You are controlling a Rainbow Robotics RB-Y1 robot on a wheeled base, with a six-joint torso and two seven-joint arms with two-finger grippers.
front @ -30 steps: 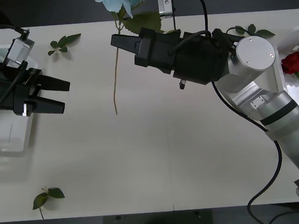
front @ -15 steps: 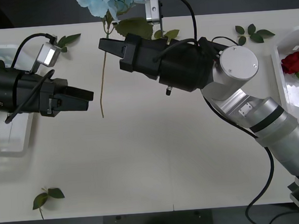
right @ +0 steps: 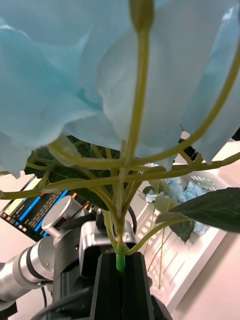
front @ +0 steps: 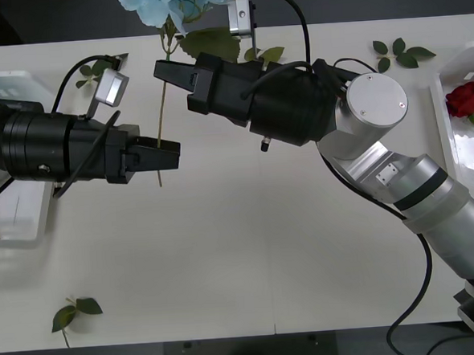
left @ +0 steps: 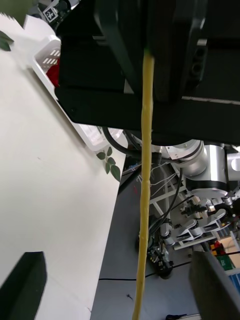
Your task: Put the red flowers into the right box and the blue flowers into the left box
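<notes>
Handover looks to be the purpose here. At the upper middle of the front view, the right claw point(front: 166, 72) is clamped on the stem just under a blue flower point(front: 166, 1), so the long stem point(front: 162, 126) hangs free below. The left claw point(front: 167, 156), fingers apart, sits at the stem's lower end, and its wrist view shows the stem running between them, not yet gripped. I judge it will carry the bloom to the left box point(front: 19, 227), at the bench's left edge.
</notes>
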